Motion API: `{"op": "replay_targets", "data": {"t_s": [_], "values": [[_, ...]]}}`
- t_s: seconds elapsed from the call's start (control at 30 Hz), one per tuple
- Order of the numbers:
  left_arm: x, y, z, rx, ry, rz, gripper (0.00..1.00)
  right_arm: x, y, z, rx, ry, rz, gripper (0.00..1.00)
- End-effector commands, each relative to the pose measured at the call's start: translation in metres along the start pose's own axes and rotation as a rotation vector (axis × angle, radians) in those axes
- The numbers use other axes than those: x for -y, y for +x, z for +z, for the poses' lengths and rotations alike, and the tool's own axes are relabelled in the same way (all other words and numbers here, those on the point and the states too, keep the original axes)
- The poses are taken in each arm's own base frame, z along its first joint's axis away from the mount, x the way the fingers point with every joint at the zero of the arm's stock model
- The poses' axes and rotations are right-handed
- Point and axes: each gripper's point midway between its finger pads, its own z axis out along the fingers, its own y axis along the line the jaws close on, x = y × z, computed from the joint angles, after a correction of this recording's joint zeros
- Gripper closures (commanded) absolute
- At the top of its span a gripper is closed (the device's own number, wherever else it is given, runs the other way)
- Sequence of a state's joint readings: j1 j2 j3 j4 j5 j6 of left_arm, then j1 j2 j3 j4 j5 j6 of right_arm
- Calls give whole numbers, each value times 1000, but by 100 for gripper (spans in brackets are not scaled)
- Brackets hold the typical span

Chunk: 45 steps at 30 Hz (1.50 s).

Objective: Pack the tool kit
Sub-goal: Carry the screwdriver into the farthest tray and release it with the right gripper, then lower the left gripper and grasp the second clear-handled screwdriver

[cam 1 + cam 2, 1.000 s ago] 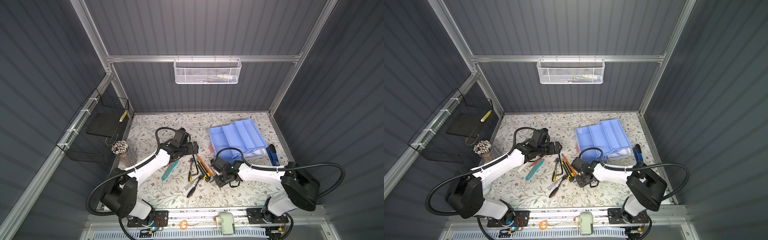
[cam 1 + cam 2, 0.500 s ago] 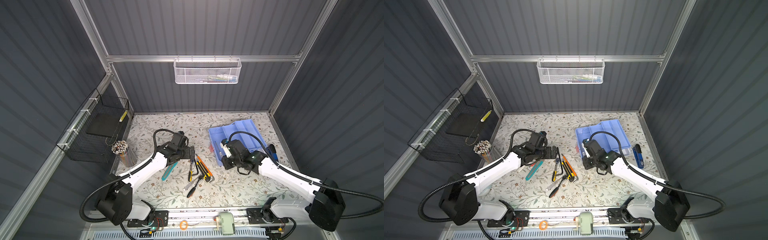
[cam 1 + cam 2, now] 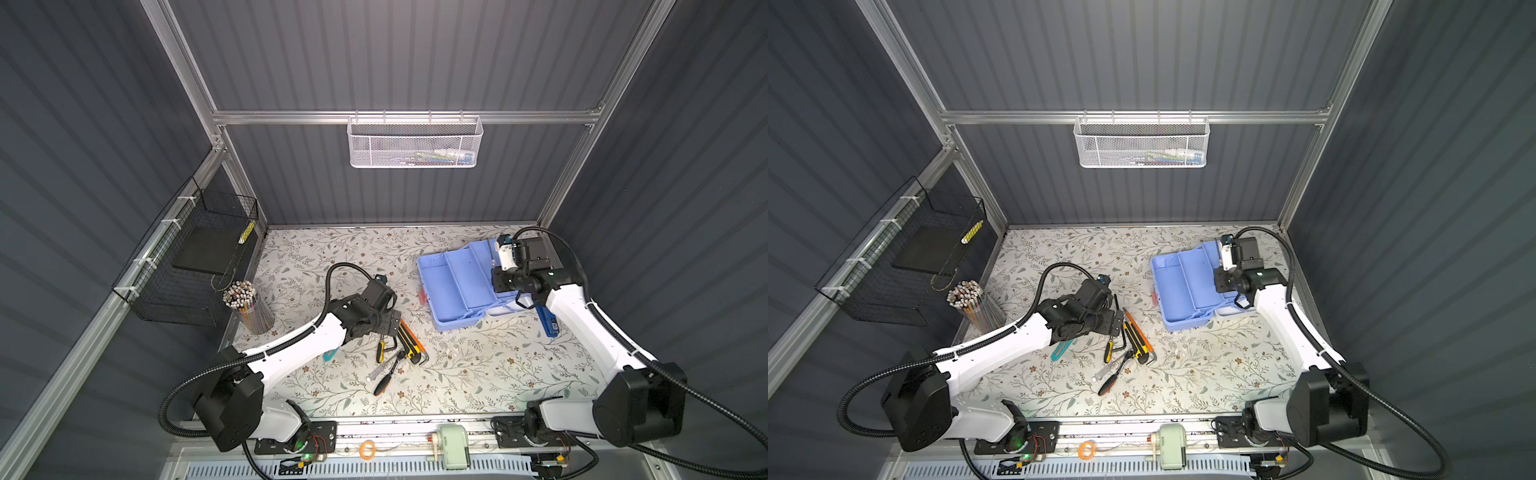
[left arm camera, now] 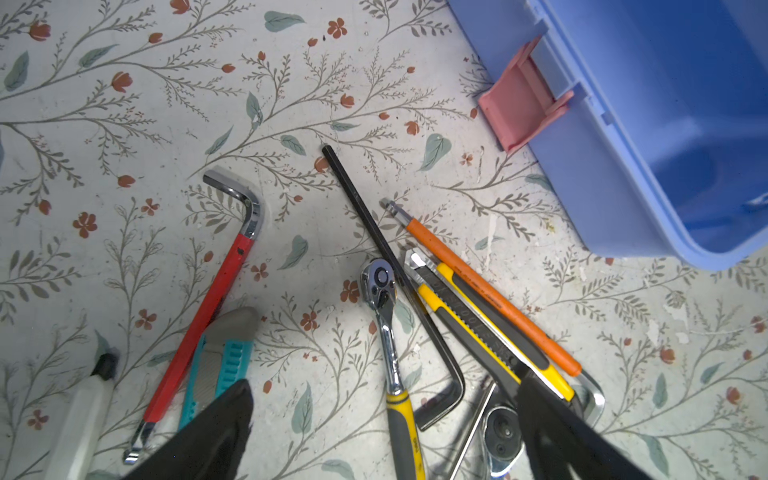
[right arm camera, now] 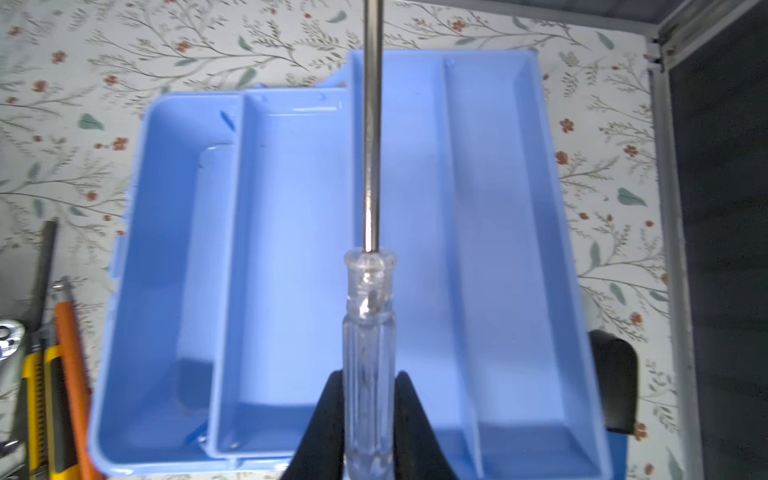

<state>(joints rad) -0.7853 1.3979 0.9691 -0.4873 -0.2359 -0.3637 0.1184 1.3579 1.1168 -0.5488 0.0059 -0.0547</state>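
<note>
Tool kit (image 3: 455, 286) sits open at the right rear of the floral tabletop (image 3: 478, 374), its light blue trays stepped out; both top views show it.

Right hand (image 5: 368, 384) is above the trays, fingers pinched on the clear handle of a screwdriver (image 5: 368, 332), whose steel shaft runs out over the box. Only the right wrist view shows this grip in full; from above the arm's wrist covers part of it.

Left hand (image 4: 384, 395) is spread wide, holds nothing, and hangs over the loose tools left of the kit.

Left wrist view alone gives the red hex key (image 4: 208, 299) and most of the teal utility knife (image 4: 220, 365); in the top views the arm hides them, bar a teal tip.

Same view shows these bunched together:
- black hex key (image 4: 374, 232)
- ratchet (image 4: 384, 316)
- yellow utility knife (image 4: 469, 320)
- orange-sleeved hex key (image 4: 490, 295)

It also shows the kit's pink latch (image 4: 519, 104).
</note>
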Motion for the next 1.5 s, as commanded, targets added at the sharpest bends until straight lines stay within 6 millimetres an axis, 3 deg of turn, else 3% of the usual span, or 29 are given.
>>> {"op": "replay_targets", "data": {"t_s": [0.0, 0.13, 0.7, 0.77, 0.83, 0.93, 1.2, 1.37, 1.47], "values": [[-4, 11, -6, -29, -13, 79, 0, 14, -3, 1, -19, 2, -61, 85], [-4, 19, -8, -70, -17, 131, 0, 33, 3, 12, -62, 22, -49, 85], [-4, 38, -14, -160, 6, 224, 1, 56, 21, 36, -135, 71, -67, 82], [-1, 40, -15, -169, 25, 230, 1, 56, 21, 37, -133, 61, -61, 80], [1, 44, -14, -183, 42, 236, 1, 55, 20, 37, -127, 58, -55, 71], [1, 50, -13, -212, 49, 240, 3, 54, 20, 35, -121, 56, -52, 70], [10, 65, -12, -284, 108, 243, 25, 55, 7, 23, -69, 63, -26, 59], [16, 79, -14, -329, 149, 200, 39, 54, -4, 10, -22, 62, 7, 44], [19, 86, -15, -332, 167, 173, 41, 54, -12, 1, 10, 61, 32, 32]]}}
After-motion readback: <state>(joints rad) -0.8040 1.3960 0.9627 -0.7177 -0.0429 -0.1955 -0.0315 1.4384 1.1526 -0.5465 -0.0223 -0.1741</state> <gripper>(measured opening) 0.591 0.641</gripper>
